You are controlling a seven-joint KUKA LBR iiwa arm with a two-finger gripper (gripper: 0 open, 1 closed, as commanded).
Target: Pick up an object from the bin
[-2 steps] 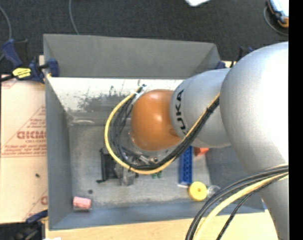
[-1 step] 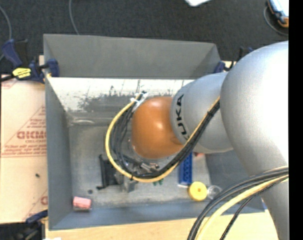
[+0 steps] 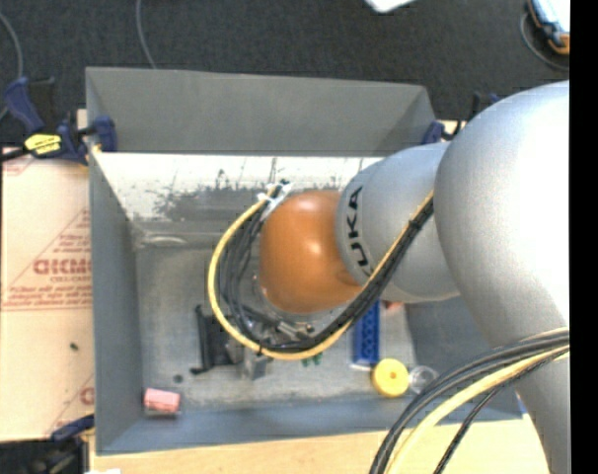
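where the gripper (image 3: pixel 252 361) sits low in the bin (image 3: pixel 116 314), apart or together cannot tell, black piece (image 3: pixel 207 340) just left, pink block (image 3: pixel 162 400) by front-left corner, blue brick (image 3: pixel 366 336) right, open floor (image 3: pixel 166 299) left

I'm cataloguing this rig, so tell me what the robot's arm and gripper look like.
Bulky, rounded silver-grey arm links carry black lettering. A glossy orange dome cover caps the wrist, yellow and black cables loop round it, and the gripper below is dark.
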